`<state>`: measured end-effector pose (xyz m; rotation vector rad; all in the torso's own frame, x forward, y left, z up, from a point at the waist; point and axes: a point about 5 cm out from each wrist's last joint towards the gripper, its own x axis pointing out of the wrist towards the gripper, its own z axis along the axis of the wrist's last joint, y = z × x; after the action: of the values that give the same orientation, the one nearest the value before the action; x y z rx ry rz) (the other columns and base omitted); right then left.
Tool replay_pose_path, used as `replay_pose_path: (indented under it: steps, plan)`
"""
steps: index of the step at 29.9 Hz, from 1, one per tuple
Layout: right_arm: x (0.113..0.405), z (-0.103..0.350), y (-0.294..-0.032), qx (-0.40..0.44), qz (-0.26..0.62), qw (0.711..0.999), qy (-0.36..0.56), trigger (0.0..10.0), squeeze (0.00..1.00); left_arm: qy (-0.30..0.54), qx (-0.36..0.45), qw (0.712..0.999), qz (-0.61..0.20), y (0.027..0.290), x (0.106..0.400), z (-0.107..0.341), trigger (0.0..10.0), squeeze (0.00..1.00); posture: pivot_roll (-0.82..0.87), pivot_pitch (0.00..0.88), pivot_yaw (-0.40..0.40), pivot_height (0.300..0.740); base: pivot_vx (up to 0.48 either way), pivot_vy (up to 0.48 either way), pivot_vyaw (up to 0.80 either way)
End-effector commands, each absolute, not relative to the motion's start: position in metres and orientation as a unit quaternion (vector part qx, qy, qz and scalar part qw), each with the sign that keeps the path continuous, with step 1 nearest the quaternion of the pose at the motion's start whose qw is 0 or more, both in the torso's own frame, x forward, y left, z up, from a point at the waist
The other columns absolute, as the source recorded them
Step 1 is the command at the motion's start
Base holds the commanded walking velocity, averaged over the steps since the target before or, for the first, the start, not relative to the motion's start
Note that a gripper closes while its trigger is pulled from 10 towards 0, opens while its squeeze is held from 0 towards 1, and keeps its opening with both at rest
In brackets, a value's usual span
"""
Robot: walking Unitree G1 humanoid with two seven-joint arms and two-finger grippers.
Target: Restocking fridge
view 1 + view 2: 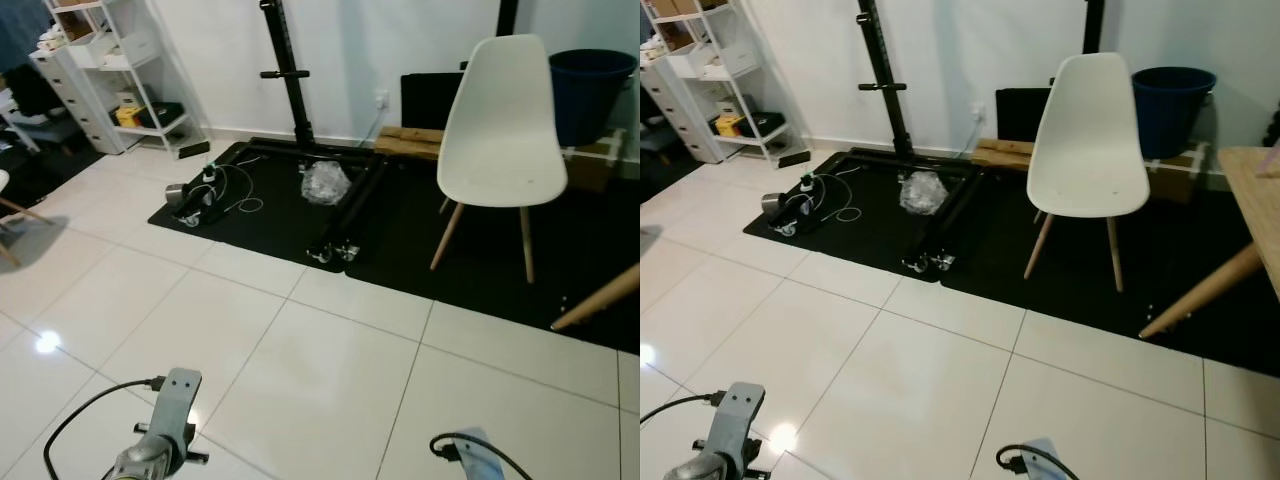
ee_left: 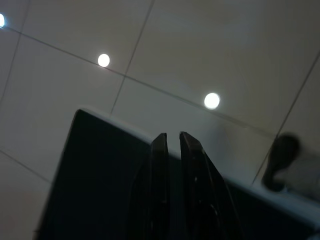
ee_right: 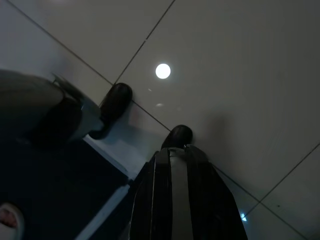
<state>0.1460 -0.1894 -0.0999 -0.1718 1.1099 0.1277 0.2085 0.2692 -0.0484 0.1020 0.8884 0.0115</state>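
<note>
Nearest the camera, both arms are hanging low over the white tiled floor [image 1: 330,370]. Left gripper [image 2: 170,142]: fingers standing almost together with a thin slit between, gripping nothing. Right gripper [image 3: 172,155]: fingers standing a little apart, carrying nothing. Farther out, a black mat [image 1: 420,235] is lying on the tiles, bearing a black metal stand [image 1: 300,130], a crumpled plastic bag [image 1: 325,182] and a white chair [image 1: 503,130]. Beyond, a blue bucket [image 1: 590,90] is sitting by the wall and white shelves [image 1: 120,70] are standing far left. Fridge: cannot tell where.
</note>
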Motion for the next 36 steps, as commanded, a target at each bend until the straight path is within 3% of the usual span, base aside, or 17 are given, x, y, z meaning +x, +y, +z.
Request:
replay_pose_path:
  steps: [1, 5, 7, 11, 21, 31, 36]
  plan:
    - [0.141, -0.102, -0.186, -0.073, 0.062, 0.843, 0.530, 10.0, 0.00, 0.432, 0.036, 0.901, 0.016, 0.267, 0.205, -0.052, 10.0, 0.00, 0.32, 0.007, 0.089, 0.740, 0.000, 0.000, 0.00]
    - [0.138, -0.103, -0.185, -0.073, 0.066, 0.841, 0.532, 10.0, 0.00, 0.445, 0.034, 0.895, 0.007, 0.262, 0.192, -0.060, 10.0, 0.00, 0.29, 0.002, 0.075, 0.740, 0.000, 0.000, 0.00]
    - [0.136, -0.104, -0.186, -0.093, 0.085, 0.835, 0.535, 10.0, 0.00, 0.465, 0.016, 0.885, 0.020, 0.257, 0.171, -0.073, 10.0, 0.00, 0.24, 0.004, 0.032, 0.740, 0.000, 0.000, 0.00]
    - [0.136, -0.103, -0.188, -0.104, 0.094, 0.833, 0.535, 10.0, 0.00, 0.485, 0.012, 0.875, 0.011, 0.246, 0.155, -0.083, 10.0, 0.00, 0.21, 0.003, -0.019, 0.740, 0.000, 0.000, 0.00]
    - [0.140, -0.101, -0.190, -0.108, 0.091, 0.838, 0.528, 10.0, 0.00, 0.482, 0.023, 0.876, -0.017, 0.235, 0.159, -0.084, 10.0, 0.00, 0.18, 0.007, -0.049, 0.740, 0.000, 0.000, 0.00]
    - [0.141, -0.101, -0.192, -0.098, 0.083, 0.841, 0.526, 10.0, 0.00, 0.480, 0.004, 0.877, 0.008, 0.230, 0.161, -0.085, 10.0, 0.00, 0.19, 0.000, -0.058, 0.740, 0.000, 0.000, 0.00]
    - [0.139, -0.101, -0.193, -0.108, 0.082, 0.837, 0.530, 10.0, 0.00, 0.503, -0.001, 0.864, -0.003, 0.218, 0.146, -0.094, 10.0, 0.00, 0.13, 0.000, -0.054, 0.740, 0.000, 0.000, 0.00]
